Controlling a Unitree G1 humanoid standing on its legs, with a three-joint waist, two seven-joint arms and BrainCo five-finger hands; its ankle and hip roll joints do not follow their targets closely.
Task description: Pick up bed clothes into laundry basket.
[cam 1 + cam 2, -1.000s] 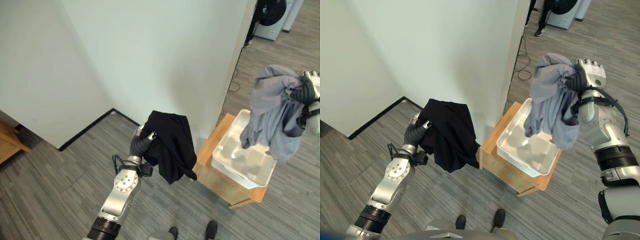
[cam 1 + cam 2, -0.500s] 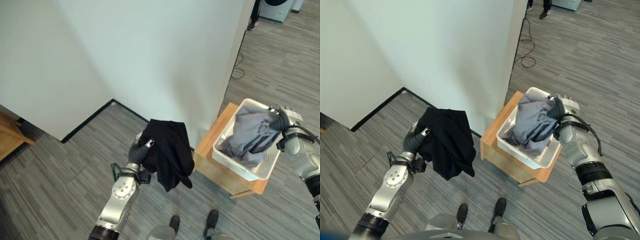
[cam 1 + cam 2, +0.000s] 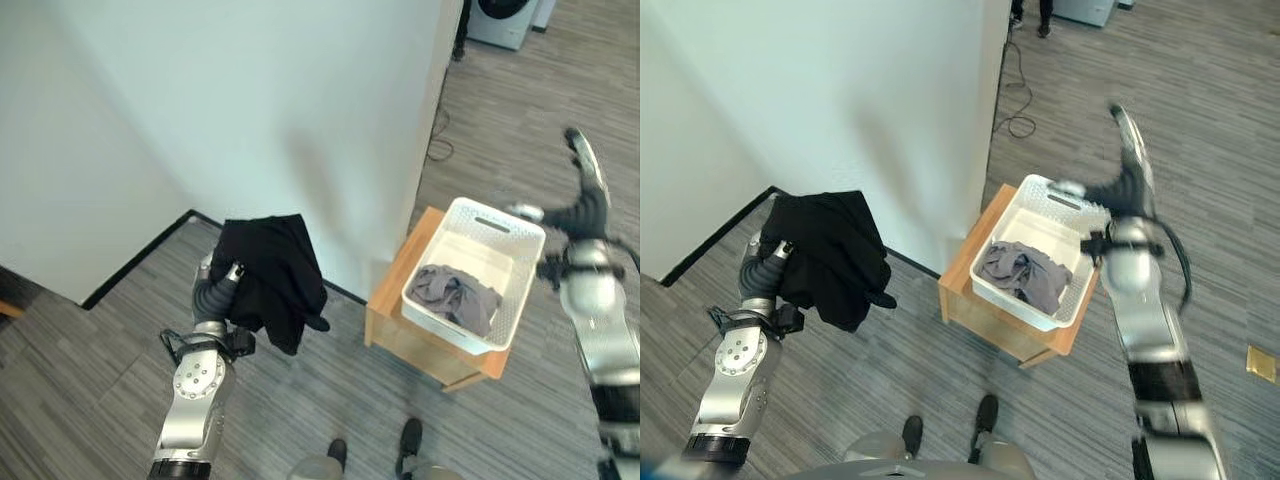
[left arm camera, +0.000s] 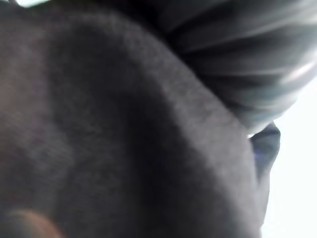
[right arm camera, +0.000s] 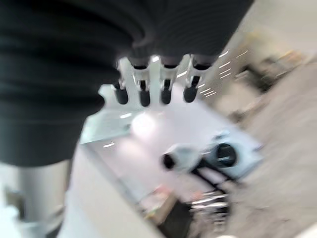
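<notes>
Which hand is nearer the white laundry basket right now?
Right. The right hand is raised, open, just above the white laundry basket; the left hand clutches the black garment well away.

Wooden bench (image 3: 400, 320) standing on grey plank floor (image 3: 90, 380), carrying white laundry basket (image 3: 520, 300), which is holding grey garment (image 3: 455, 297).

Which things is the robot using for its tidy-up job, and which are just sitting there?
For the job: black garment clutched in left hand; grey garment in white laundry basket; open right hand raised.

Just there: wooden table under basket; washing machine.
</notes>
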